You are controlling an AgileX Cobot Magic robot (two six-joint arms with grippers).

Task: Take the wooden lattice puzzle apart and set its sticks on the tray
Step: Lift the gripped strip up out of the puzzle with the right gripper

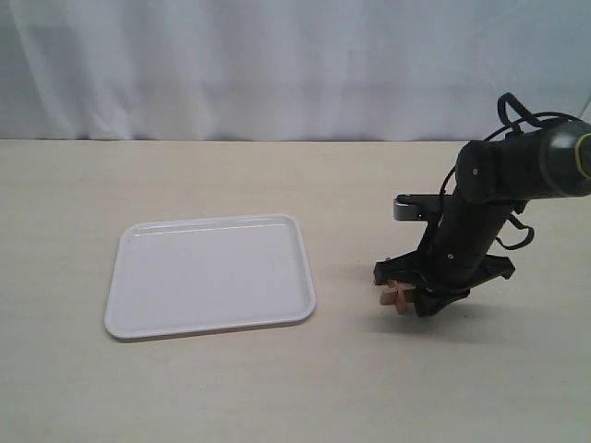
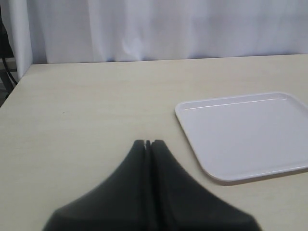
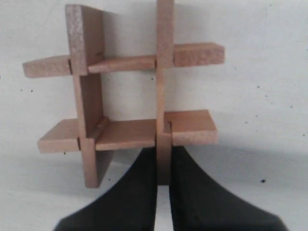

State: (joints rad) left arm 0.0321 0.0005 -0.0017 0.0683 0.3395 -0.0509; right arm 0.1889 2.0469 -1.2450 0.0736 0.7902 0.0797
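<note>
Closest in, the right gripper (image 3: 163,161) is pinching one stick (image 3: 164,72) of the wooden lattice puzzle (image 3: 130,132) by its end. All four bars are locked in the hash shape. In the exterior view the puzzle (image 1: 395,297) is down low at the table (image 1: 277,397), right of the tray (image 1: 211,275) with a bare strip between them. I can't tell if it's actually touching the surface.

The left gripper (image 2: 148,143) has its fingers pressed together on nothing, hovering over bare tabletop with the tray's (image 2: 240,139) rounded corner near it.

The tray has plenty of open table on every side, and its low rim is clear all round. Further back the table's far edge meets a white curtain (image 1: 277,65).
</note>
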